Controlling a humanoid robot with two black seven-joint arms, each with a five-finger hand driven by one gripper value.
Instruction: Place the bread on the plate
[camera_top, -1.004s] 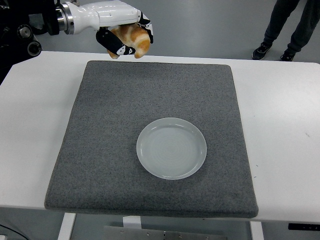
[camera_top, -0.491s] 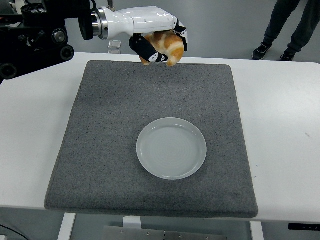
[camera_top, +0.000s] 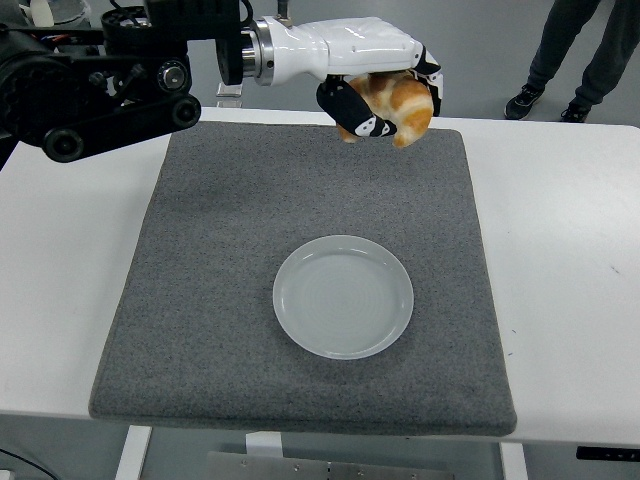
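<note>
Your left hand (camera_top: 385, 100) is clamped on the bread (camera_top: 400, 105), fingers wrapped around it from above and the near side. The bread is held up in the air over the far edge of the grey mat (camera_top: 230, 250), right of centre, not touching anything below it. It's golden-brown with paler patches, only partly visible between the fingers.

The plate (camera_top: 343, 296) is empty, flat on the mat, a bit right of centre and toward the near side. The bread is well apart from it, on the far side and slightly right.

The left arm comes in from the far left, black links then a white forearm shell, stretched across the far side of the mat. The mat lies on the white counter (camera_top: 560, 250) and covers most of the middle.

A person's legs (camera_top: 575, 50) and shoes show at the far right, standing on the floor beyond the counter.
</note>
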